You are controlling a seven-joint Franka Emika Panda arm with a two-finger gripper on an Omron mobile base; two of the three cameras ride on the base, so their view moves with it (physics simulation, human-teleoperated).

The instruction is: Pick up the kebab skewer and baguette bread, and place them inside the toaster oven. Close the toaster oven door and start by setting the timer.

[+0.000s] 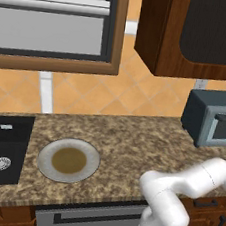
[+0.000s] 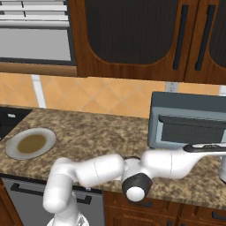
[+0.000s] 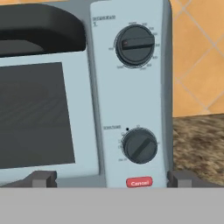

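Observation:
The toaster oven (image 1: pixel 215 118) (image 2: pixel 190 119) stands on the counter at the right. Its grey toaster oven door (image 3: pixel 39 113) is shut, with a dark handle (image 3: pixel 41 30) above the window. In the hand view my gripper (image 3: pixel 111 178) faces the oven's control panel, open, its fingertips (image 3: pixel 41 177) spread wide with nothing between them. An upper knob (image 3: pixel 134 45) and a lower knob (image 3: pixel 140 145) sit on that panel, with a red Cancel button (image 3: pixel 139 182) at its foot. My arm (image 2: pixel 167 163) reaches right along the oven's front. The kebab skewer and baguette bread are out of view.
A round grey plate (image 1: pixel 68 159) (image 2: pixel 30 143) lies bare on the granite counter (image 1: pixel 132 137), left of the arm. The black sink (image 1: pixel 1 151) is further left. Dark wooden wall cabinets (image 2: pixel 132 35) hang above the oven. A window (image 1: pixel 51 21) is at the upper left.

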